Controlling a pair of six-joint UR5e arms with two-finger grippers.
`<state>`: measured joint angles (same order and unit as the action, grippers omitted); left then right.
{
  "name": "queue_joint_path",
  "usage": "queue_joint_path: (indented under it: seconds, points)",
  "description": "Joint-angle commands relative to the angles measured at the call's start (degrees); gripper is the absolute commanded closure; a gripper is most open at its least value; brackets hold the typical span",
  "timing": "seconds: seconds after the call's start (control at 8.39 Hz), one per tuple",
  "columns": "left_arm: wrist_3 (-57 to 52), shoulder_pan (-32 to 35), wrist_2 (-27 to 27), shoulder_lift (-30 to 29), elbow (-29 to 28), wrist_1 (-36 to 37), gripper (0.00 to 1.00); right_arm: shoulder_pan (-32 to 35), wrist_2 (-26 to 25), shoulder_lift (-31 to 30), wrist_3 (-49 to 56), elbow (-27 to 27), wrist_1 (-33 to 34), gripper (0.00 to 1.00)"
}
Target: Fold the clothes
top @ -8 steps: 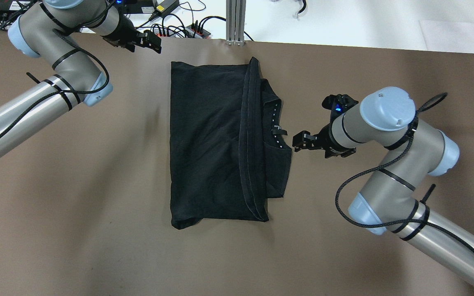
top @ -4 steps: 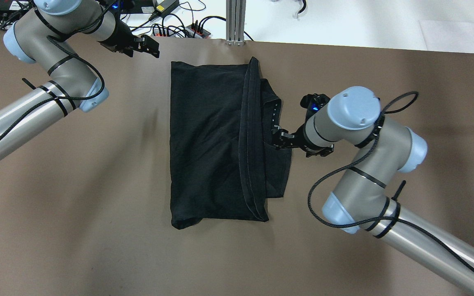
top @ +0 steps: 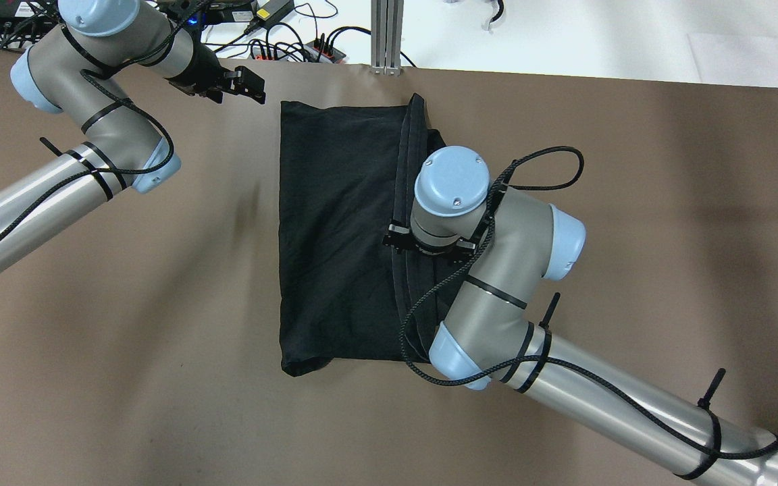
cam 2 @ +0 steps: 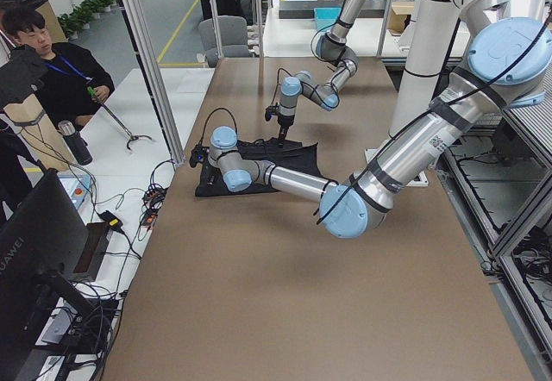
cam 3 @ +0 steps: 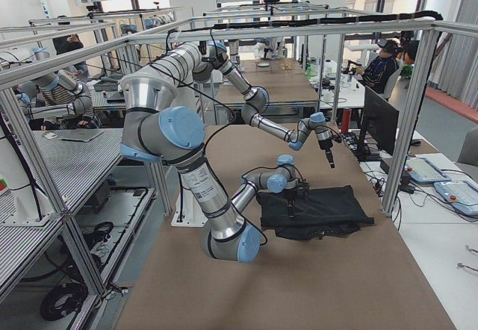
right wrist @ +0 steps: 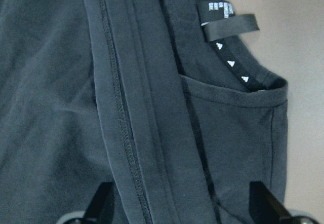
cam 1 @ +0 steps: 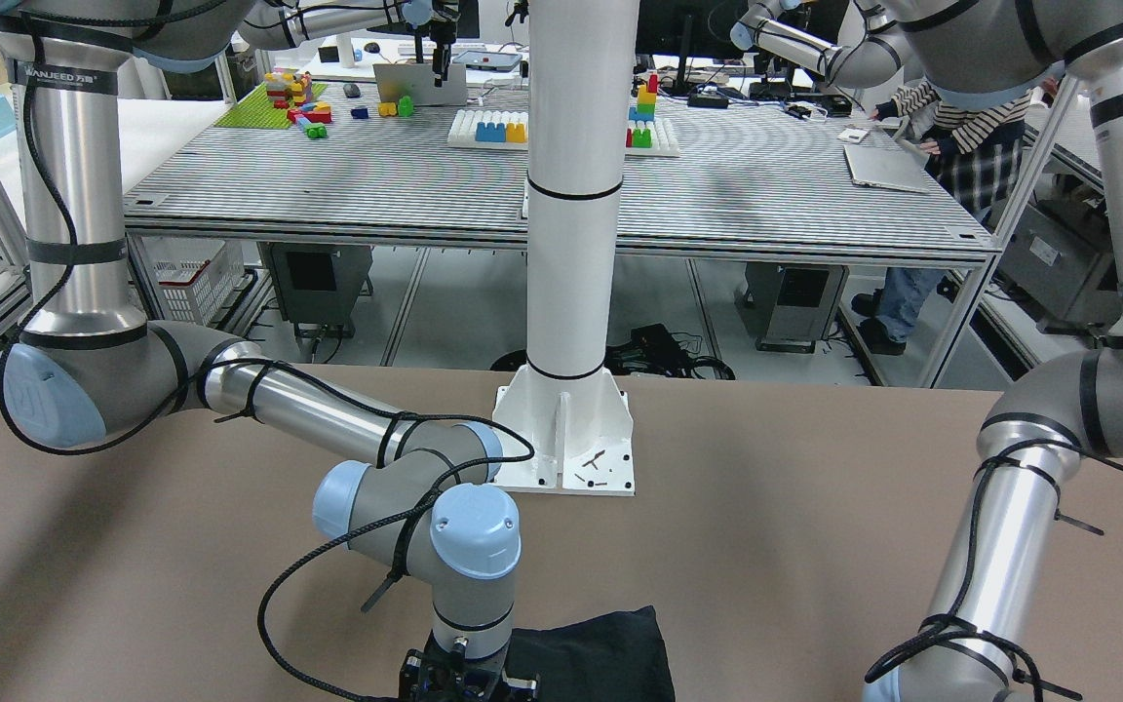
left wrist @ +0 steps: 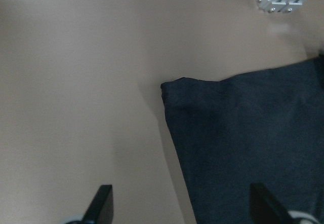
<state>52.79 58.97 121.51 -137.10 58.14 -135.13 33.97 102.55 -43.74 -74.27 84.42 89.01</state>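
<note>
The clothes (top: 335, 223) lie part-folded on the bench (top: 159, 405), the right hand (right wrist: 179, 198) wide open and empty over the doubled hem (right wrist: 126, 107), the left hand (left wrist: 177, 201) likewise beside a corner, so a shallow pinch might lift one layer and skew the fold.

The brown surface (top: 159, 405) is carrying the black clothes (top: 335, 229), which are lying flat and folded midway along its length, closer to the edge far from the robot. A white base plate (cam 1: 566, 439) is sitting at the robot-side edge.
</note>
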Motion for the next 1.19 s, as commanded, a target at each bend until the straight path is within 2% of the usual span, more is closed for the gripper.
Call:
queue_joint_path:
  seconds: [0.0, 0.12, 0.24, 0.72, 0.95, 1.07]
  points:
    - [0.0, -0.3, 0.0, 0.4, 0.0, -0.1, 0.05, -1.8, -2.0, 0.4, 6.2, -0.7, 1.5, 0.36]
    - [0.0, -0.7, -0.1, 0.7, 0.0, -0.2, 0.05, -1.9, -2.2, 0.3, 8.7, -0.6, 2.4, 0.49]
    - [0.0, -0.7, 0.0, 0.7, 0.0, -0.2, 0.05, -2.1, -2.8, 0.4, 8.8, -0.5, 2.4, 0.57]
    - [0.0, -0.7, 0.0, 1.4, 0.1, -0.4, 0.05, -2.2, -2.9, 0.0, 10.2, 0.1, 2.5, 0.78]
    - [0.0, -0.8, 0.0, 2.4, 1.1, -0.4, 0.05, -2.3, -4.0, -0.3, 10.2, 0.3, 2.5, 1.0]
    - [0.0, -0.8, 0.0, 2.4, 1.1, -0.4, 0.05, -2.2, -3.9, -0.6, 10.2, 0.9, 2.5, 1.0]
